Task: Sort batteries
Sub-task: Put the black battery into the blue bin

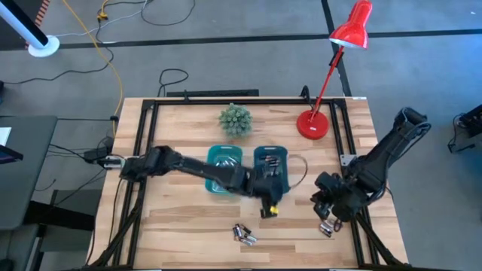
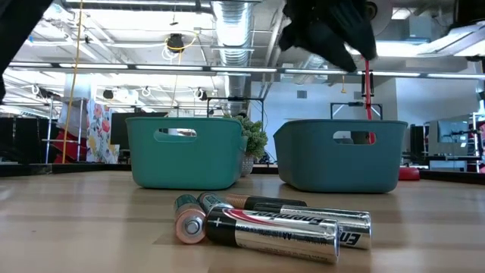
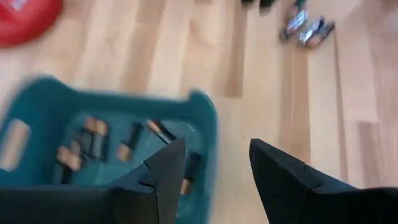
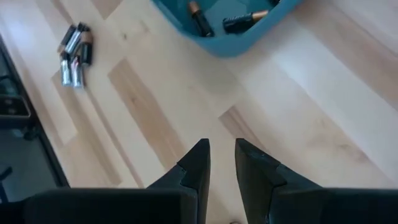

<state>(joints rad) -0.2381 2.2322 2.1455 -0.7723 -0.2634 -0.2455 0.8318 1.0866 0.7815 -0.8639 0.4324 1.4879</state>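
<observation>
Wooden table point(image 1: 188, 218): batteries point(image 1: 244, 234), bins point(image 1: 225, 158), lamp point(image 1: 313, 125), plant point(image 1: 235, 120)

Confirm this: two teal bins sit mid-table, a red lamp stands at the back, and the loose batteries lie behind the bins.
Wrong on one point. The loose batteries lie in front of the two teal bins, toward the table's near edge, as the high view shows. The red lamp does stand at the back.

Two dark, matte-black jointed arms are seen over the table, each built of chunky rounded segments. The left gripper point(image 1: 269, 208) is marked by a small yellow patch near its tip. Each gripper, including the right gripper point(image 4: 222, 163), is ended by two angular, wedge-shaped black fingers point(image 3: 283, 171) with stepped inner edges.
</observation>
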